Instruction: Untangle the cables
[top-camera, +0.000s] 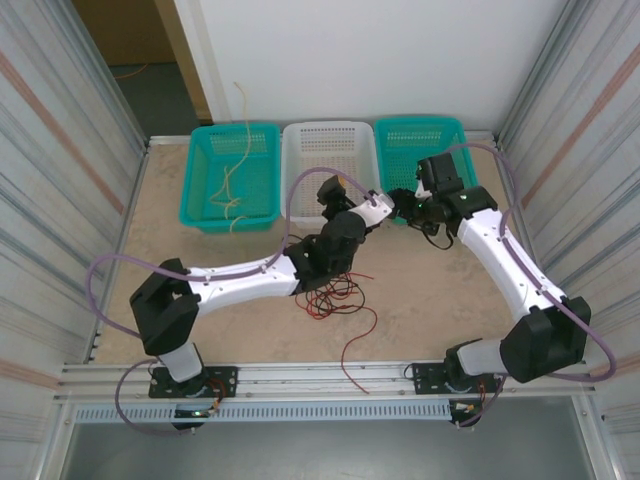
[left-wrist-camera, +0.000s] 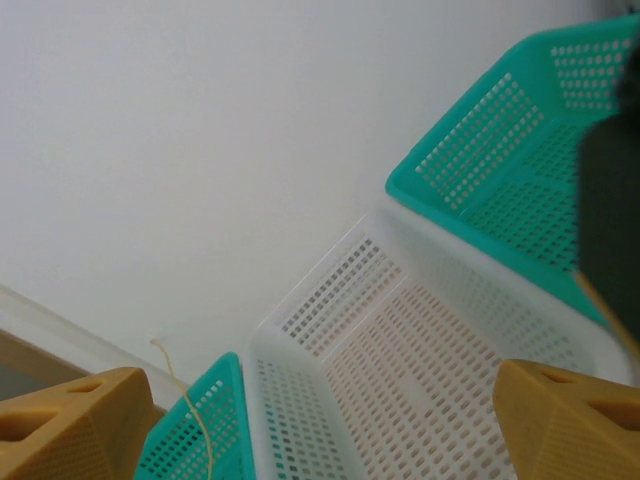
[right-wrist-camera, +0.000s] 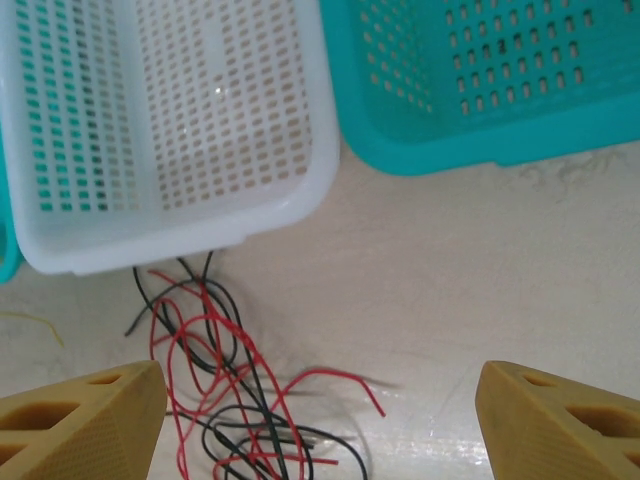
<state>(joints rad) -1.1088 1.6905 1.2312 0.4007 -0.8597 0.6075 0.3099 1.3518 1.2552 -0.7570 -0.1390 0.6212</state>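
A tangle of red and black cables (top-camera: 335, 293) lies on the table in front of the white basket (top-camera: 330, 140). From the right wrist the same cables (right-wrist-camera: 222, 385) show low and left, near the left finger, with one red end curling out toward the middle. My right gripper (right-wrist-camera: 320, 432) hangs above them, open, with nothing between its fingers (right-wrist-camera: 562, 420). Pale yellow cables (top-camera: 233, 192) lie in the left teal basket (top-camera: 200, 160); one strand (left-wrist-camera: 197, 420) shows from the left wrist. My left gripper (left-wrist-camera: 330, 445) is open and empty, raised and tilted toward the white basket (left-wrist-camera: 300, 320). The two grippers, left (top-camera: 335, 192) and right (top-camera: 408, 206), are close together.
Three baskets line the far edge: teal, white, and a right teal one (top-camera: 400, 135). Corrugated metal walls (top-camera: 55, 150) close in both sides. One red strand (top-camera: 358, 345) trails toward the rail at the near edge (top-camera: 320, 378).
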